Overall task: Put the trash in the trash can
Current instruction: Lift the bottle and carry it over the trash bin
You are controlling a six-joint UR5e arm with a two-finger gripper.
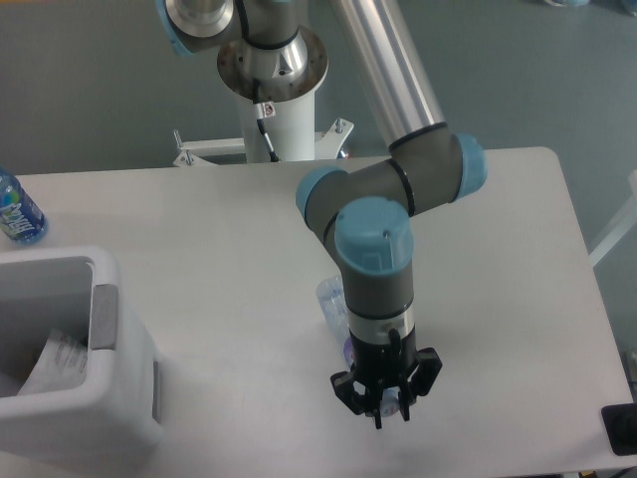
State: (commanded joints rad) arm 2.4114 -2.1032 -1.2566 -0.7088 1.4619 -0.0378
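Note:
My gripper points down over the front middle of the table, fingers drawn in with something pale between them. The crushed clear bottle shows as a clear end peeking out left of the wrist, a bit of purplish label and a pale part between the fingers; the rest is hidden behind the arm. It travels with the gripper, so the gripper appears shut on it. The white trash can stands at the front left, far from the gripper, its grey strip on the right rim. A white card scrap lies inside it.
A blue-labelled bottle stands at the table's far left edge behind the bin. A black object sits at the front right corner. The arm's white base rises behind the table's back edge.

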